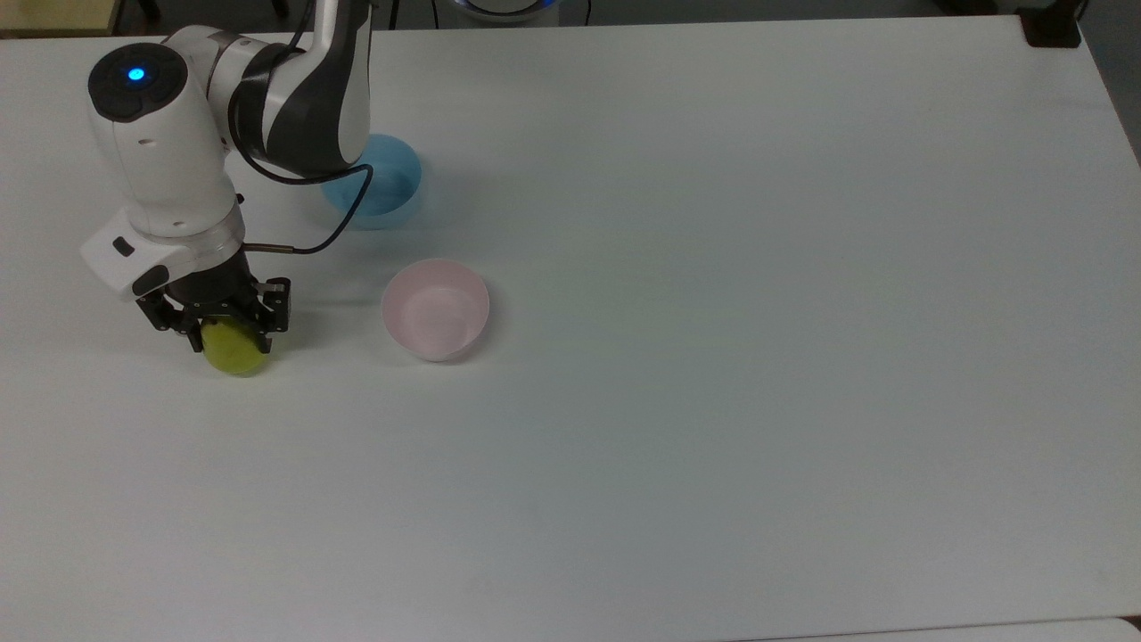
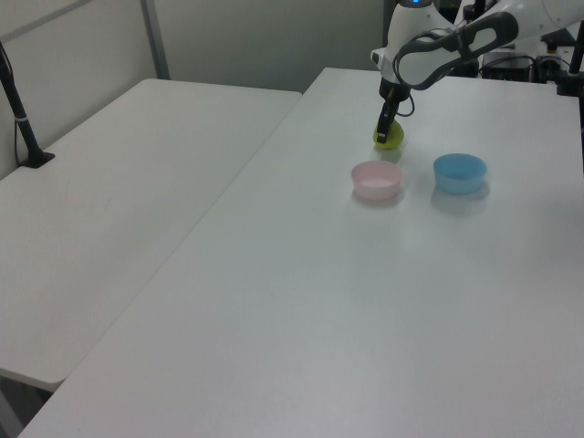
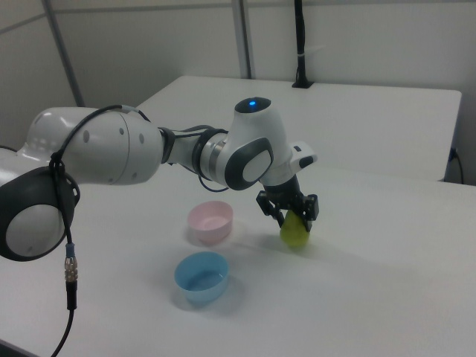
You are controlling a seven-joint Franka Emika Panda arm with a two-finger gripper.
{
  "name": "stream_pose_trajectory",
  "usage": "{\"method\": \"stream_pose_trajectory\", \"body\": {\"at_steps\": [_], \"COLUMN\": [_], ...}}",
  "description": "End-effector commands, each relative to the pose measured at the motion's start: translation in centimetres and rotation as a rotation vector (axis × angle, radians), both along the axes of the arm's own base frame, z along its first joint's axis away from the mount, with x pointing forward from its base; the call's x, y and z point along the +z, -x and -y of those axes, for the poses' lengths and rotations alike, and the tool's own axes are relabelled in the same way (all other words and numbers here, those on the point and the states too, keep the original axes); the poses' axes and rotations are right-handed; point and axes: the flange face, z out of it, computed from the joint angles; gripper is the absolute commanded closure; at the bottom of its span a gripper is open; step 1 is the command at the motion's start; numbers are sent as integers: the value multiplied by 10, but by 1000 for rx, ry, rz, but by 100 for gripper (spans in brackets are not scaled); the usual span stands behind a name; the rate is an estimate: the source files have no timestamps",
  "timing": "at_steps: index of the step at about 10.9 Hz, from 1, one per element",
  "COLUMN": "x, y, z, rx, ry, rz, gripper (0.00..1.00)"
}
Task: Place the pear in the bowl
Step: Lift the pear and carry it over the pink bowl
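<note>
Yellow-green, the pear (image 1: 233, 353) sits on the white table (image 1: 713, 357) near the top view's left edge — we see the gripper (image 1: 223, 331) closed around its upper part; the pink bowl (image 1: 435, 308) stands apart, the blue bowl (image 1: 379, 183) beyond it

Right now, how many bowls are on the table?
2. The pink bowl sits to the right of the pear in the top view; the blue bowl lies beyond it, partly under the arm. Nothing suggests a hidden third.
</note>
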Motion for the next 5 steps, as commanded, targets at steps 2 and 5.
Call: {"method": "stream_pose_trajectory", "body": {"at_steps": [2, 5], "x": [52, 86], "y": [12, 22], "z": [-2, -37], "rx": [-9, -45], "ry": [8, -15], "rz": [-14, -31], "gripper": [62, 62]}}
